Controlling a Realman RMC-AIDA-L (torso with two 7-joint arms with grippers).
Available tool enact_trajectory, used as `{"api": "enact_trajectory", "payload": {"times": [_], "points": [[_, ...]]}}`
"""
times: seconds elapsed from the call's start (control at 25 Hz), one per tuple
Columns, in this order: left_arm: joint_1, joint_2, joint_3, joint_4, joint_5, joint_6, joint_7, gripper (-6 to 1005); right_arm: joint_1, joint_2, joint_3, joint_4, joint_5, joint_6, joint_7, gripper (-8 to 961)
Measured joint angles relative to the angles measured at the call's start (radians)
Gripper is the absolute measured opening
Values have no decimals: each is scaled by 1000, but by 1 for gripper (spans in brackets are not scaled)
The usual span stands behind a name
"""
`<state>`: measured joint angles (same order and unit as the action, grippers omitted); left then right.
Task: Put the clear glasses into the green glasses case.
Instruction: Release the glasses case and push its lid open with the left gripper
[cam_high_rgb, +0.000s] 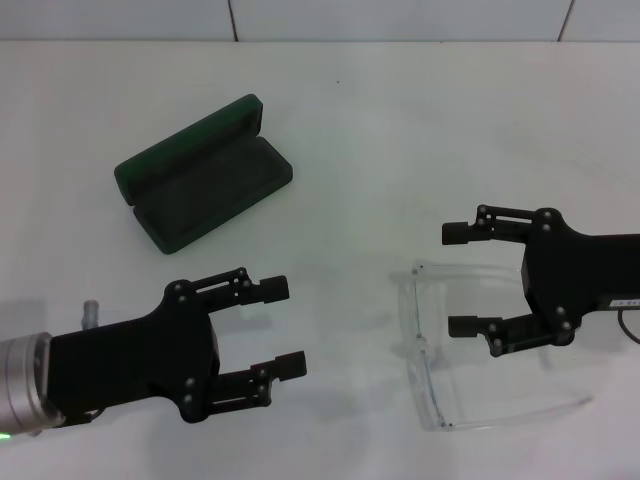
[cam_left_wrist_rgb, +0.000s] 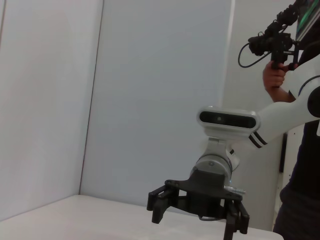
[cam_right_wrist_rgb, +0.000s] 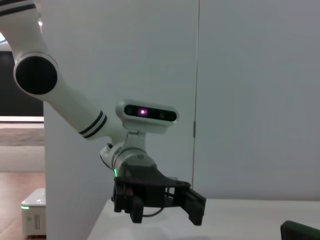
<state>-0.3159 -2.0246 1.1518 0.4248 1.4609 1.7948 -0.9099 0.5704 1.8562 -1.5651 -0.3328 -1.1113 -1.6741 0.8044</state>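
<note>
The green glasses case (cam_high_rgb: 205, 175) lies open at the far left of the white table, lid tilted back and dark lining showing; one corner of it shows in the right wrist view (cam_right_wrist_rgb: 300, 231). The clear glasses (cam_high_rgb: 428, 350) rest unfolded at the near right, with the lens to the left and the arms pointing right. My right gripper (cam_high_rgb: 455, 280) is open over them, and the glasses' far arm lies between its fingers as seen from above. My left gripper (cam_high_rgb: 285, 327) is open at the near left and holds nothing. Each wrist view shows the other arm's gripper: the right gripper (cam_left_wrist_rgb: 200, 210), the left gripper (cam_right_wrist_rgb: 160, 202).
A small grey metal peg (cam_high_rgb: 88, 310) sticks out from my left wrist. Grey wall panels (cam_high_rgb: 400, 18) run along the table's far edge. A person holding a camera rig (cam_left_wrist_rgb: 277, 45) stands behind my right arm.
</note>
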Motion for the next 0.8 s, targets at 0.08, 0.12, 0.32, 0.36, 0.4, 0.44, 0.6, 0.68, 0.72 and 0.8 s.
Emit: {"api": "enact_trajectory", "payload": {"times": [0.08, 0.12, 0.32, 0.36, 0.4, 0.44, 0.6, 0.68, 0.72, 0.8], "points": [[0, 0, 0, 0, 2, 0, 2, 733, 0, 0, 1, 0, -4, 7, -4, 868], [0, 1, 0, 0, 4, 0, 6, 731, 0, 1, 1, -1, -6, 13, -7, 868], [0, 5, -5, 0, 7, 0, 24, 720, 1, 9, 1, -2, -7, 24, -10, 868], [-1, 6, -7, 0, 7, -1, 25, 718, 2, 10, 2, -2, -7, 26, -10, 868], [-2, 7, -8, 0, 7, -1, 25, 716, 3, 11, 2, -2, -7, 27, -10, 868], [-4, 7, -9, 0, 7, -1, 25, 714, 4, 13, 3, -2, -7, 29, -10, 868], [-2, 8, -17, 12, 0, -6, 26, 705, 9, 17, 3, -7, -7, 39, -10, 868], [1, 0, -70, 19, -9, -17, 21, 701, 9, 19, 3, -12, -7, 49, -10, 868], [-1, -3, -106, 20, -11, -24, 17, 699, 9, 21, 3, -15, -7, 55, -11, 868], [-15, -10, -216, 28, -13, -56, -14, 695, 10, 24, 3, -17, -7, 60, -11, 869]]}}
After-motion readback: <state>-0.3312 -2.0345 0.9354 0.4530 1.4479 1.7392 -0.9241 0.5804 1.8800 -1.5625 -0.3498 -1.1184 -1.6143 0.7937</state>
